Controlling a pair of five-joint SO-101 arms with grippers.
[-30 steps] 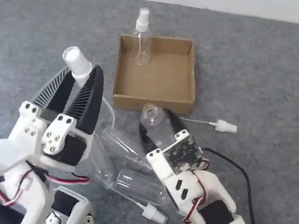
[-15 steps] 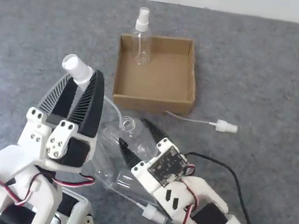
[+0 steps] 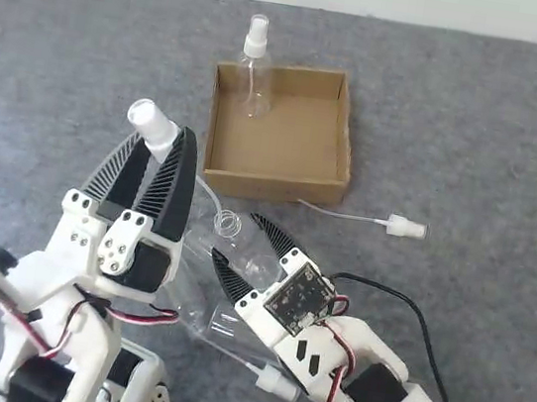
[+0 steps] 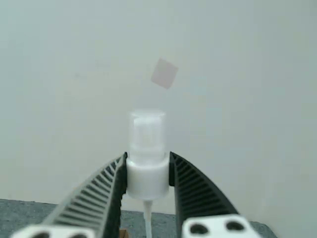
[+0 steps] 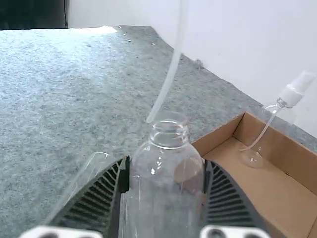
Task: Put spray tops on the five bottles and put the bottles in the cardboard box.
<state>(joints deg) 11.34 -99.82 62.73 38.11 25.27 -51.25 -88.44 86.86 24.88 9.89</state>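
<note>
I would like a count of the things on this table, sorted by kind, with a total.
Spray tops: 4 (held spray top, fitted spray top, loose spray tops)
Clear bottles: at least 4 (boxed bottle, gripped bottle, lying bottles, which overlap)
Cardboard box: 1
Total: at least 9

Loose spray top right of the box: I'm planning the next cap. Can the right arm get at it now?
Probably not yet: the loose spray top lies on open carpet with nothing around it, but the right pincer is shut on a bottle.
</note>
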